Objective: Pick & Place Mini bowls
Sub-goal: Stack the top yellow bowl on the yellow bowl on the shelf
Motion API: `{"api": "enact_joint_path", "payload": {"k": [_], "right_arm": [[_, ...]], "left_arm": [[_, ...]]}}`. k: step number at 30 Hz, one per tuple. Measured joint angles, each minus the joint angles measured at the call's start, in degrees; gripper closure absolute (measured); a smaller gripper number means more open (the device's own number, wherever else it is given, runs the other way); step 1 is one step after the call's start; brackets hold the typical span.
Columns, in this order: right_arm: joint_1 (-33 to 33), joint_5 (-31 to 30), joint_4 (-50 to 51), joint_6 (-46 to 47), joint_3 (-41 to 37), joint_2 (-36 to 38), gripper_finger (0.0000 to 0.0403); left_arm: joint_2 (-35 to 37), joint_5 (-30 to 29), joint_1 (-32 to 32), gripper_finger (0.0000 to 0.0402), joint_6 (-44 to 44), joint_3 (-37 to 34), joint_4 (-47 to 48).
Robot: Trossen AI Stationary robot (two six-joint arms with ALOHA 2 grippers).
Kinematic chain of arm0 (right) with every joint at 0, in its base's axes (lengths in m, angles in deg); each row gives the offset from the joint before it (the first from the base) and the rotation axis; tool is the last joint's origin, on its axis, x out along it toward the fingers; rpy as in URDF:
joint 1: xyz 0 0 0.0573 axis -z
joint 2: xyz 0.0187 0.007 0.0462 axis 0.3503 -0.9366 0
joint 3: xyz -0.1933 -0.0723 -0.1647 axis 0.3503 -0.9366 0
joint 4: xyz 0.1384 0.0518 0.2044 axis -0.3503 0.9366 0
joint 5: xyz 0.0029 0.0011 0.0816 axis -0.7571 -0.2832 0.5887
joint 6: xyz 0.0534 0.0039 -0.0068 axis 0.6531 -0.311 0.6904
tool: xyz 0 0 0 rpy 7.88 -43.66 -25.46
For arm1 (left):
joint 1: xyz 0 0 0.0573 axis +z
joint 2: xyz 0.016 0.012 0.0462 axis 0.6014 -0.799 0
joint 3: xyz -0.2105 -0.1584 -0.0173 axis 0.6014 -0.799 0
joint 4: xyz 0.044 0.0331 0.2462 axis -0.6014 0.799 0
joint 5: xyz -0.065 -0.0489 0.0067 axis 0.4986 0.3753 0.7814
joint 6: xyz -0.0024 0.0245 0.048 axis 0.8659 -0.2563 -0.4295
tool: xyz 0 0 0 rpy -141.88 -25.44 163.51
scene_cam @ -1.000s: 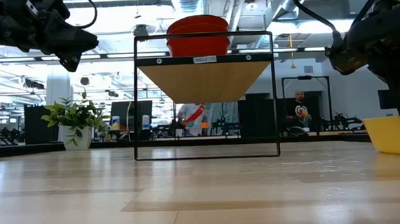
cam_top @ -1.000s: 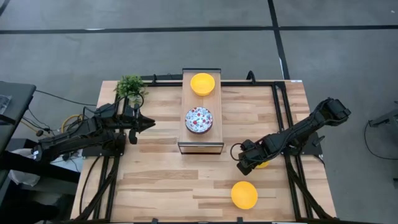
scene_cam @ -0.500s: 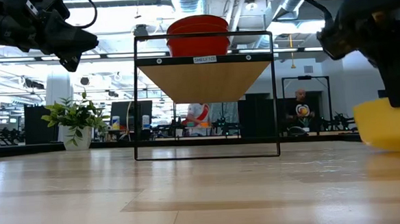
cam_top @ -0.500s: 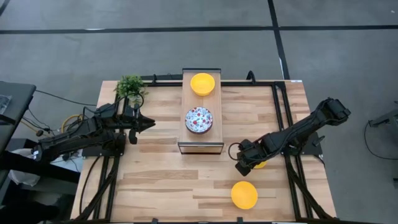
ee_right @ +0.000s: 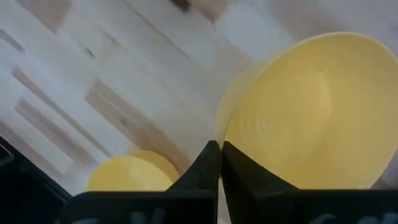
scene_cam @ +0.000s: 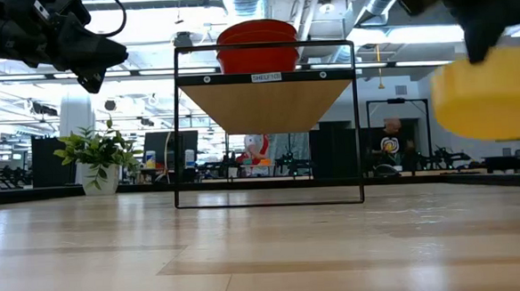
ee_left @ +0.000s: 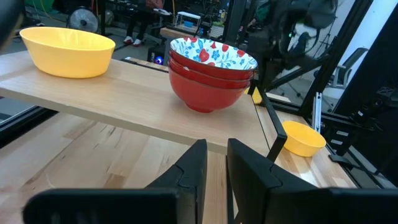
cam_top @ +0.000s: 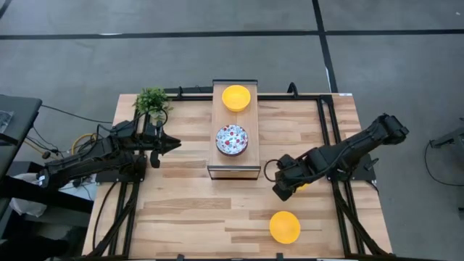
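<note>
Yellow bowl (scene_cam: 487,93) now lifted by right hand (cam_top: 284,187), seemingly beside shelf (cam_top: 234,171).

Held yellow bowl (cam_top: 303,186) mostly hidden beneath right gripper (cam_top: 284,190), overhead.

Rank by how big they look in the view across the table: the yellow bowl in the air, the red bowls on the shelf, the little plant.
1. Yellow bowl, though it hangs nearer the camera.
2. Red bowls.
3. Plant, close to the red bowls; unsure.
</note>
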Motion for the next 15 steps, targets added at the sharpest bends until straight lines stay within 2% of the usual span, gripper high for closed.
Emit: {"api": "enact_joint_path", "payload": {"k": [9,15], "right_arm": [[3.05,-5.45,5.16,-2.03,8.44,0.0,0.0402],[7.62,-8.4,7.59,-9.27,13.74,-0.02,0.0402]], "left_arm": [[0.0,0.0,0.0,0.0339,0.0,0.0,-0.03],[0.0,0.0,-0.02,0.0339,0.0,0.0,-0.04]]}}
